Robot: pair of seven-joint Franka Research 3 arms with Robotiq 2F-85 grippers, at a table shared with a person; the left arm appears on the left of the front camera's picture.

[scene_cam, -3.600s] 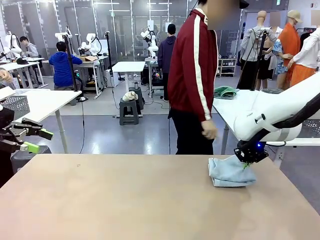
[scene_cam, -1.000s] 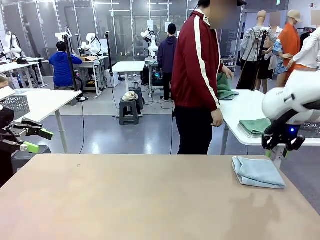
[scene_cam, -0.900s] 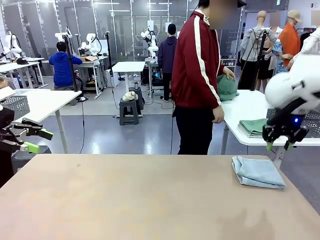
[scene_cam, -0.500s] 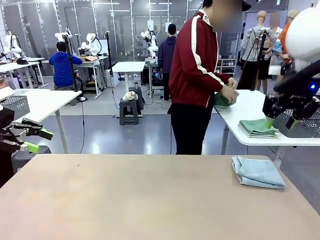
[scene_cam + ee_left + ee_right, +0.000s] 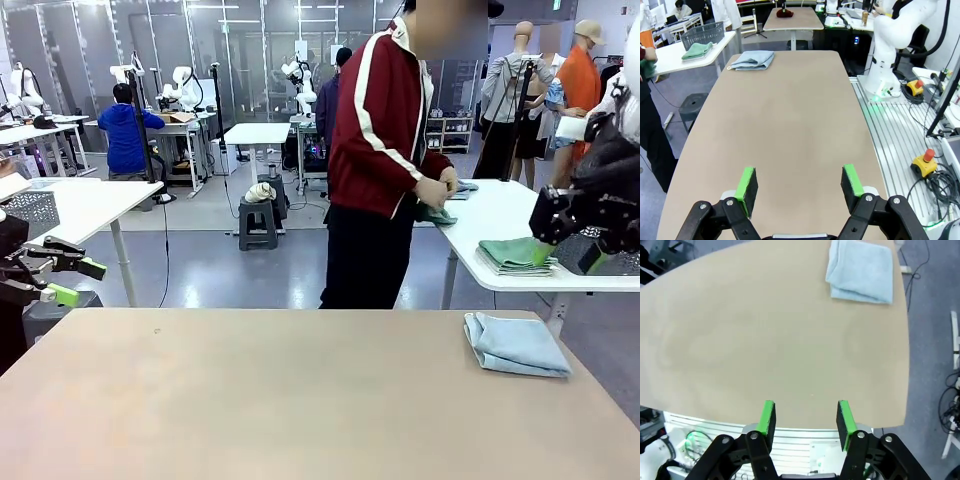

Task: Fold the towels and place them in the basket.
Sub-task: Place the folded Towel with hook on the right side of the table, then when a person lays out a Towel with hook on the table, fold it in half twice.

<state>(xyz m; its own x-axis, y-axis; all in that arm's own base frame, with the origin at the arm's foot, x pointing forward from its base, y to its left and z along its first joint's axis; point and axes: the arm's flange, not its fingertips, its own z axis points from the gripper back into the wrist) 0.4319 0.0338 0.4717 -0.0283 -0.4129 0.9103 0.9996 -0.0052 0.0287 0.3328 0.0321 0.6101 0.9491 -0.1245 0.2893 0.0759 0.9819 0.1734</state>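
Robotics lab: white worktables [image 5: 258, 133], cables [image 5: 939, 186], emergency-stop buttons [image 5: 925, 162]

no readable text, no legible labels

Folded pale blue towel [image 5: 515, 344] lies on the table [image 5: 250, 400], right side.

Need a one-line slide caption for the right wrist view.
Right gripper, fingers open and empty, raised above the tan table, a folded pale blue towel near its edge.
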